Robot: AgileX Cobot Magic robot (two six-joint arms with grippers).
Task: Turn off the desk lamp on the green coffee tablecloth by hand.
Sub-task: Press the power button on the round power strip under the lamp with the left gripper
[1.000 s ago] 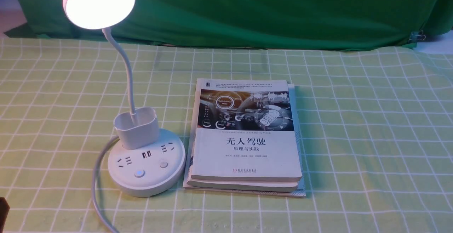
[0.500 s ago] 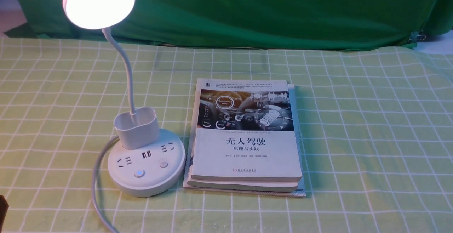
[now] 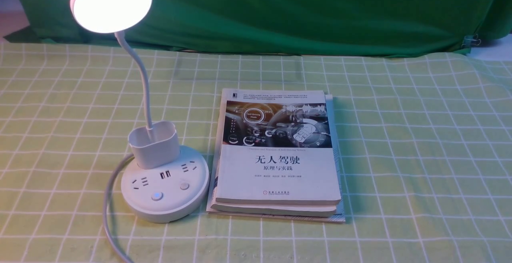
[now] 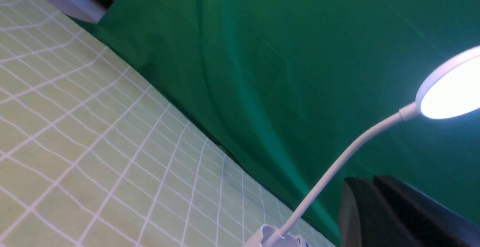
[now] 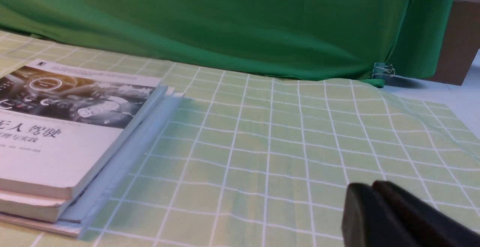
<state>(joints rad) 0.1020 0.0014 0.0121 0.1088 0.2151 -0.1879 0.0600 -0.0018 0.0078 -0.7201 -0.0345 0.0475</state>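
Cloth (image 3: pixel 408 143) lies flat under everything, giving the lamp (image 3: pixel 160 211) level footing. Backdrop (image 3: pixel 256 11) hangs at twelve o'clock. Books (image 3: pixel 276 175) sit mid-view; the lamp's base stands just beside them at eight o'clock, its neck lifting the glowing head to ten. Left claw (image 4: pixel 373 183) and right claw (image 5: pixel 373 187) each look pressed together, nothing pinched, probably to make a blunt poker. Buttons face up at the base's seven (image 3: pixel 157 196) and four o'clock, seemingly ready for pressing; the seven o'clock one glows blue.
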